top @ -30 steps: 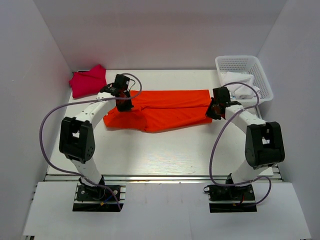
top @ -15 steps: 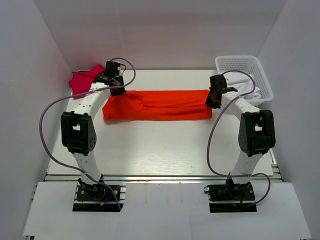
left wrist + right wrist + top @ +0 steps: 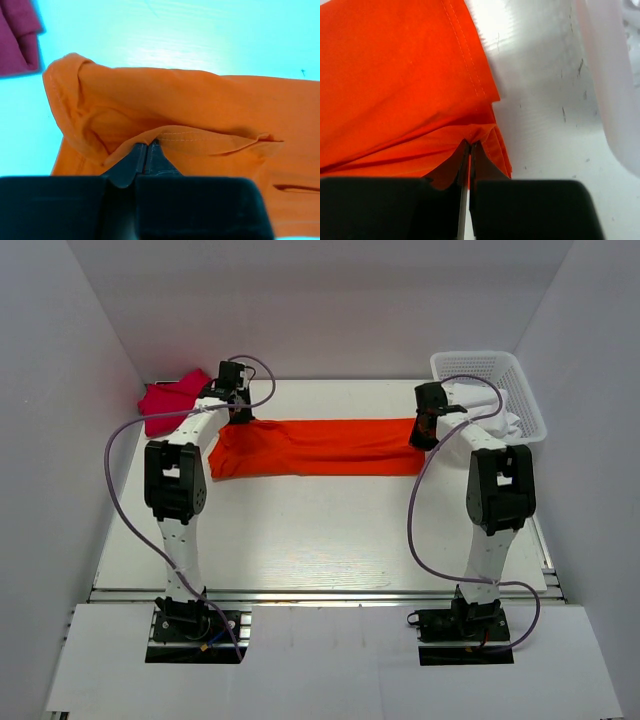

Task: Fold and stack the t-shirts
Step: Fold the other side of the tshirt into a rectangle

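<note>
At the far left corner of the desk the pink t-shirt lies in a compact packet, already folded. Just beside it, the left jaws are closed on a hem at the left end of the orange t-shirt; the left wrist view shows the cloth pinched between them. The orange t-shirt lies across the far half of the desk as a long narrow band, stretched from one arm to the other. At its right end the right jaws are also clamped on the edge, on several layers together. To the right stands a white basket with a white cloth in it.

I judge that the lengthwise fold of the orange t-shirt is in hand. The next move probably calls for both jaws to lower the band flat and let go together, then to fold it across.
</note>
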`<state>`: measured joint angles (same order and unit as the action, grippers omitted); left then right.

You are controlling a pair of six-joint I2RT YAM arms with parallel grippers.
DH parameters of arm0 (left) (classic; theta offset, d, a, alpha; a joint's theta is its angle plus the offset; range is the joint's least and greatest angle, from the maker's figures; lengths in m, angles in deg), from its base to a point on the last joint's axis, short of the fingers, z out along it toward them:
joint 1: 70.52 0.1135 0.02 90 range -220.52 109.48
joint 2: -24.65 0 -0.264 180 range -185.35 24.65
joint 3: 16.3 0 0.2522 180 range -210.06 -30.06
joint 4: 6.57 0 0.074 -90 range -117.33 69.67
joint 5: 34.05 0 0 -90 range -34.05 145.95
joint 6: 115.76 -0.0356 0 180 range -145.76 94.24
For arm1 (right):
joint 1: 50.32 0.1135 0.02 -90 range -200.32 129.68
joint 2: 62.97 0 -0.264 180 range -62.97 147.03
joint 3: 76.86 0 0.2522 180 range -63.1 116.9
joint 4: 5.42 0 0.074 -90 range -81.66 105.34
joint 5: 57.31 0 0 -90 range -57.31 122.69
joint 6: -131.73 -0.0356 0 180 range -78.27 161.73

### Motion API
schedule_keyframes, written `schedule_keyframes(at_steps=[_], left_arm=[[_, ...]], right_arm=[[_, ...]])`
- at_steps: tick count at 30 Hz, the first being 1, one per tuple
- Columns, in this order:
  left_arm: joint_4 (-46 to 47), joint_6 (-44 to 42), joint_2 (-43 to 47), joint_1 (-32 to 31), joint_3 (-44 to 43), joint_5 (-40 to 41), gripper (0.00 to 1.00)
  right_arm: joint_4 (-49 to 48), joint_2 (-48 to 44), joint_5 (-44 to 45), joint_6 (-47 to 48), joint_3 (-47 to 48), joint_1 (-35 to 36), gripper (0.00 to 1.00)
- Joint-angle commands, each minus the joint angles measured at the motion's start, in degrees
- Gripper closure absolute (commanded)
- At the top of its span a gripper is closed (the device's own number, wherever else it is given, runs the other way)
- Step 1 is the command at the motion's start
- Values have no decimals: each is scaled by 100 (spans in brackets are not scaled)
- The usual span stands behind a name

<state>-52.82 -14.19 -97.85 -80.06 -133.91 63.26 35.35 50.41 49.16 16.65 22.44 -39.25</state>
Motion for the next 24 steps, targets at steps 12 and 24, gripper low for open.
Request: schedule_keyframes(at_steps=[12,24], left_arm=[[270,-129,155,216,-523,-379,0],[533,609,227,84,857,-1865,0]], right_arm=[[-924,-746,-1119,759,43,53,10],[-775,-571,-2253,627,-263,273,10]])
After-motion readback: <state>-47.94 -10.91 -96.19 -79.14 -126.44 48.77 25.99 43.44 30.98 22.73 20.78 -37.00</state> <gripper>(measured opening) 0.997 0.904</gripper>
